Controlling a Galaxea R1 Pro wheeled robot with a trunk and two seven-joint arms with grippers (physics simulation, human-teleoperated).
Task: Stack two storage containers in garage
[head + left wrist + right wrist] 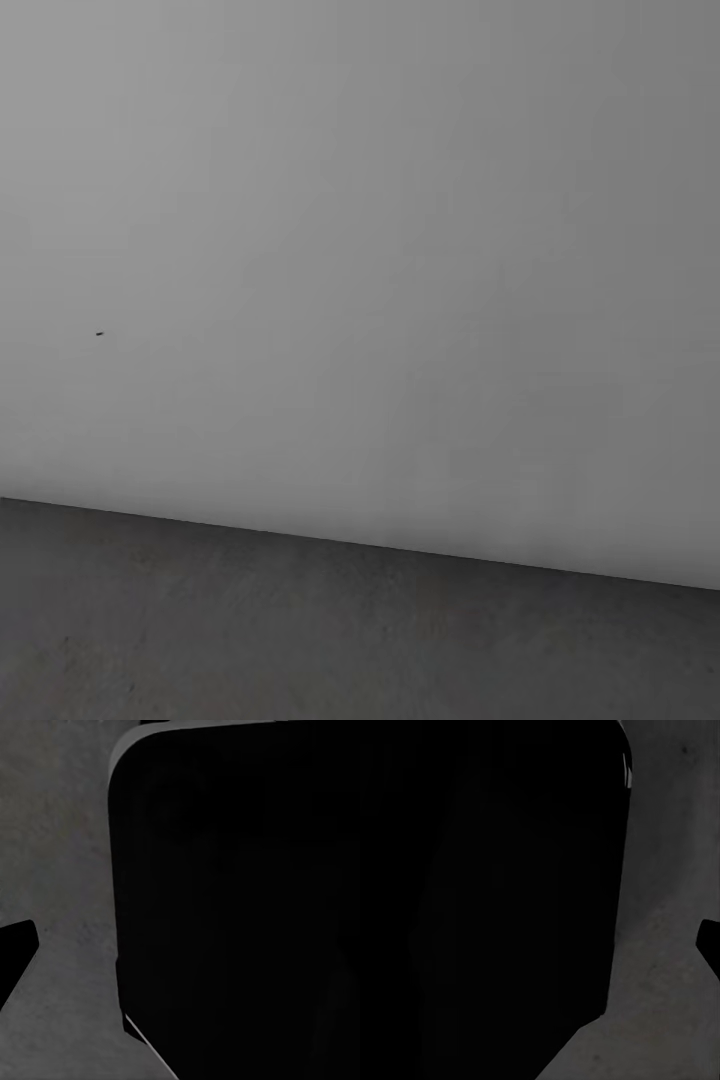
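Note:
I am in the garage, facing a plain light grey wall (360, 250) that meets the dark grey concrete floor (300, 630) along a slanting line low in the head view. The two storage containers are out of view. Each wrist view looks down at the floor (60, 832) (667, 945) past a large black body (232, 907) (495, 892) close to the camera. A small black tip (15, 956) pokes in at the edge of the left wrist view, and a similar one (711, 945) at the edge of the right wrist view. Nothing is visibly held.
The wall stands close ahead across the whole head view and carries one tiny dark speck (100, 333). Bare concrete runs along its foot.

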